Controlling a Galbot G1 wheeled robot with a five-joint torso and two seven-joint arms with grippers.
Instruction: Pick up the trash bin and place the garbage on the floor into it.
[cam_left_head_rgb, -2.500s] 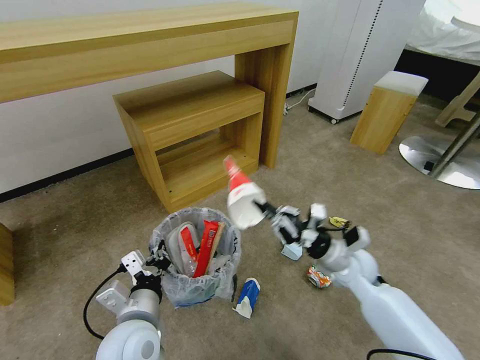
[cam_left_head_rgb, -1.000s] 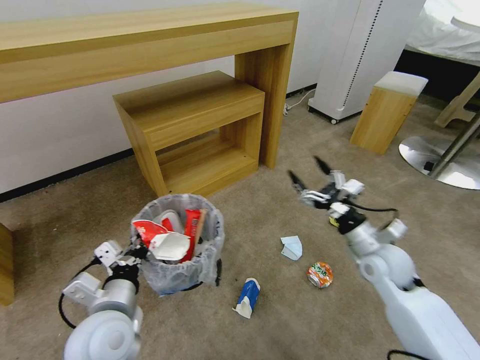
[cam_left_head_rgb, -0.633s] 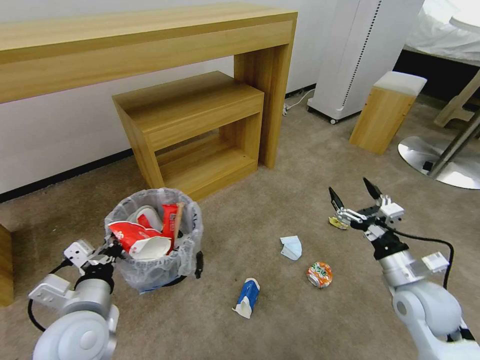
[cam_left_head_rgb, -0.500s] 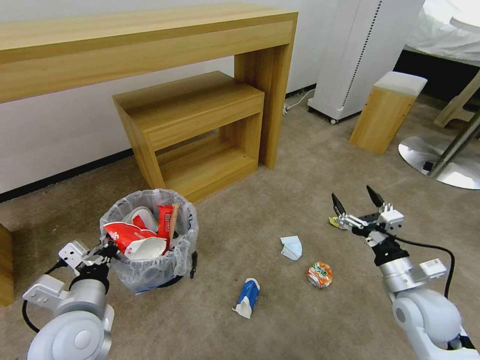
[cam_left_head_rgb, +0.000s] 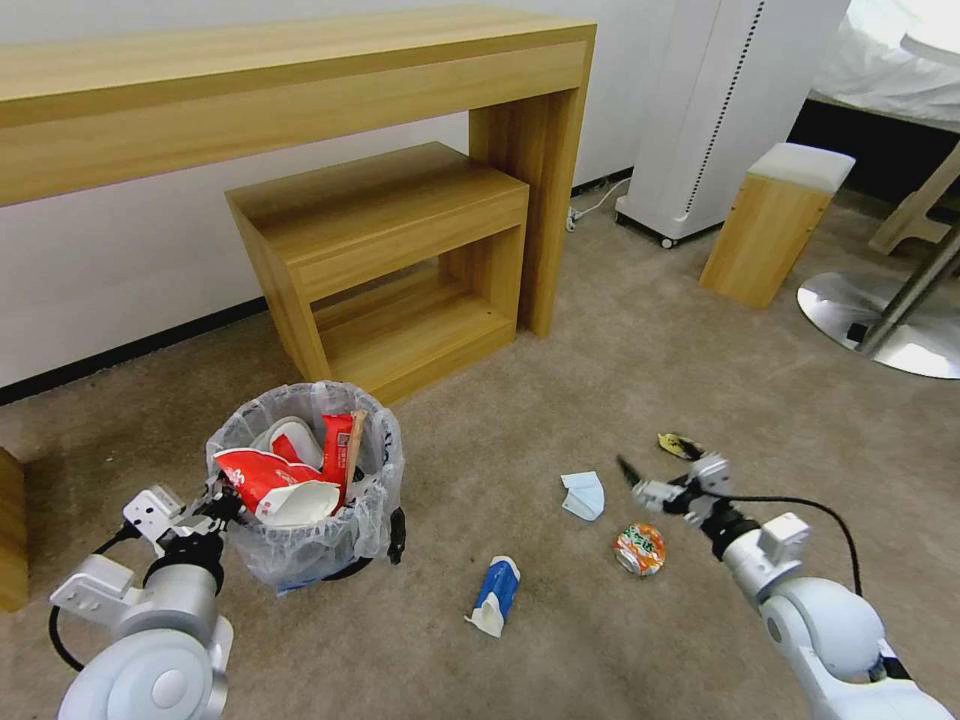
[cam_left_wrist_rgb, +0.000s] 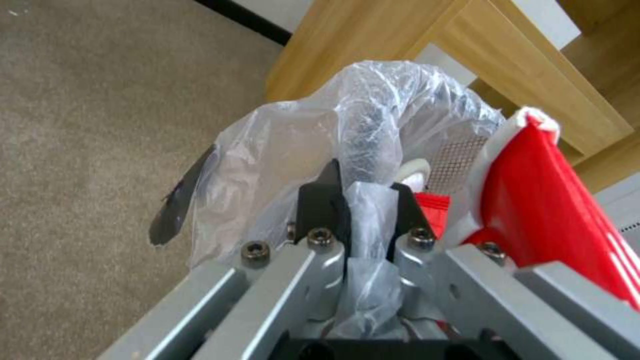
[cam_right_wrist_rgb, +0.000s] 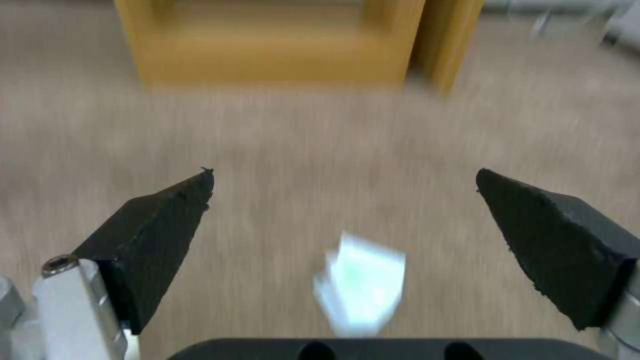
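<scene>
**Four pieces of litter lay on the carpet while the bin was held at lower left**

Four small pieces of garbage were on the beige carpet (cam_left_head_rgb: 560, 400) in the lower centre and lower right of the head view: a blue-white cup (cam_left_head_rgb: 495, 596) on its side, a pale folded scrap (cam_left_head_rgb: 582, 495), a crushed can (cam_left_head_rgb: 640, 549) and a yellow wrapper (cam_left_head_rgb: 680, 445). The trash bin (cam_left_head_rgb: 310, 540), lined with a crinkled plastic bag (cam_left_wrist_rgb: 347, 130), was in the lower left of the frame, in front of the low wooden shelf (cam_left_head_rgb: 385, 265). Inside it a red-white cup (cam_left_head_rgb: 275, 485), a red wrapper (cam_left_head_rgb: 335, 450) and a wooden stick (cam_left_head_rgb: 352, 450) were visible.

The left gripper (cam_left_head_rgb: 215, 500) was at the near-left edge of the bin, and in the left wrist view its fingers (cam_left_wrist_rgb: 320, 205) were clamped together on the bag-covered rim.

The right gripper (cam_left_head_rgb: 665, 480) was well above the carpet in the lower right of the head view, just beyond the can and between the scrap and the yellow wrapper. In the right wrist view its fingers (cam_right_wrist_rgb: 160, 230) were spread wide apart with nothing between them, and the pale scrap (cam_right_wrist_rgb: 360, 282) lay on the carpet below them.
</scene>
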